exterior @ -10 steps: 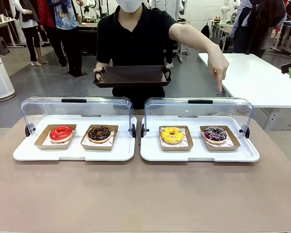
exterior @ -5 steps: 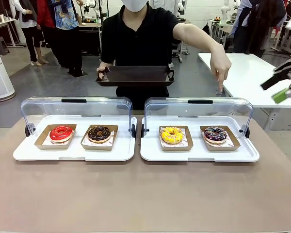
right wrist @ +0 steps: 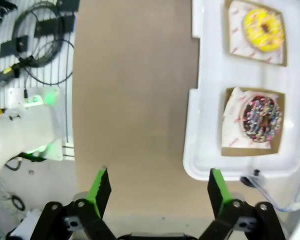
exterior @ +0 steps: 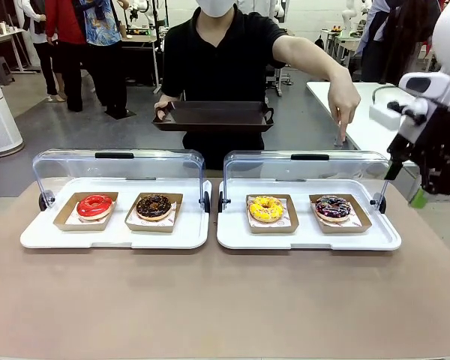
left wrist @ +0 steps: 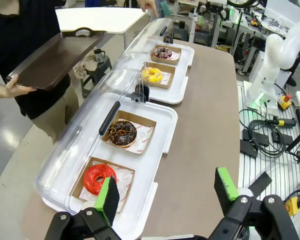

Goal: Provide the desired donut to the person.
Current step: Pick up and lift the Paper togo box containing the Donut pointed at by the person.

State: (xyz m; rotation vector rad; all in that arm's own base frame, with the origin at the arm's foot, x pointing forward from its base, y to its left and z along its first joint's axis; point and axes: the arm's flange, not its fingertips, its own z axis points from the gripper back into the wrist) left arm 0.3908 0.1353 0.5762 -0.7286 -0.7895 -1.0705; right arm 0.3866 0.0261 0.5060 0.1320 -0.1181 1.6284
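Note:
The person (exterior: 225,52) stands across the table, holding a dark tray (exterior: 214,116) in one hand. The other hand (exterior: 343,101) points a finger down behind the sprinkled donut (exterior: 333,207), which lies far right in the right white tray (exterior: 307,238) beside a yellow donut (exterior: 266,208). My right gripper (exterior: 406,184) hangs open, off that tray's right end, above the table; its wrist view looks down on the sprinkled donut (right wrist: 261,119), beyond its open fingers (right wrist: 157,190). My left gripper (left wrist: 167,192) is open over the table's left end, well away from the red donut (left wrist: 99,179).
The left tray (exterior: 112,236) holds the red donut (exterior: 94,205) and a chocolate donut (exterior: 154,206). Both trays have clear lids (exterior: 307,169) tipped up at the back. A white table (exterior: 405,127) stands behind on the right. Bare brown tabletop (exterior: 225,300) lies in front.
My right arm has come in from the right edge and dropped down beside the right tray. The person's pointing hand and tray have stayed nearly still.

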